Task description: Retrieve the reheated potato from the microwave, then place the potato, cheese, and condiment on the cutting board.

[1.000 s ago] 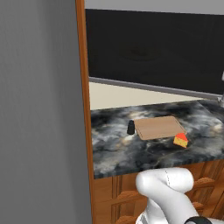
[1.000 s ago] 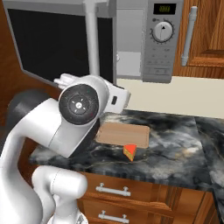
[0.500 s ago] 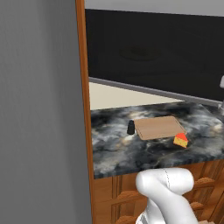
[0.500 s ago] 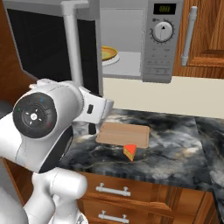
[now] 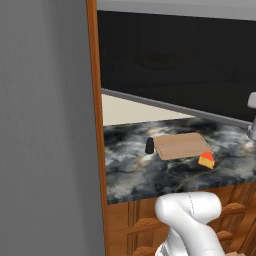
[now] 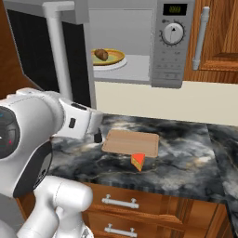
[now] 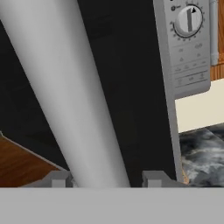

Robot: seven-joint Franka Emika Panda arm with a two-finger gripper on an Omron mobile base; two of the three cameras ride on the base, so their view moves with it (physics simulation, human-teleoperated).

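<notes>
STEP: microwave (image 6: pixel 139 42) door judged mid-swing; handle (image 7: pixel 74 96) was seen loose between the tips of the end effector (image 7: pixel 105 180), best drawn along its arc | POTATO: potato (image 6: pixel 102 55) lay on plate (image 6: pixel 114 58) inside | DESK: cheese (image 6: pixel 137 161) beside cutting board (image 6: pixel 131 142), condiment (image 6: pixel 98 137) at its corner | HIDDEN: tips cut off by frame edge.

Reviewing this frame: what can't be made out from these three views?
- Left base view: the microwave inside is hidden by its swung-open door.
- Right base view: the bottle is partly covered by the arm.
- Hand view: the door handle runs off top and bottom; the gripper fingertips barely show.
</notes>
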